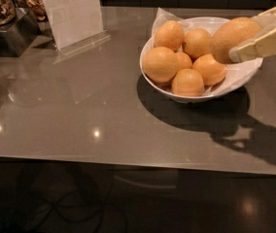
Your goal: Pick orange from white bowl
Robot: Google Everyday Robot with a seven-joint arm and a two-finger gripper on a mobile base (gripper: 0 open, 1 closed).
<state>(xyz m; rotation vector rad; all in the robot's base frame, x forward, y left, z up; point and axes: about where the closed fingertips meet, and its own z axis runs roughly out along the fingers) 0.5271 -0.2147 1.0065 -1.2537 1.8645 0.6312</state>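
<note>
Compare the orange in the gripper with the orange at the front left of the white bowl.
The held orange is larger and oval; the front-left orange is smaller and rounder. The held orange is clamped in the gripper over the right rim of the white bowl; the front-left orange rests inside the bowl, touching its neighbours. Both have matte yellow-orange skin.

Glossy table (79,110) — white bowl (189,98), sign stand (72,11); gripper (246,38) holds orange (224,40) above bowl.
</note>
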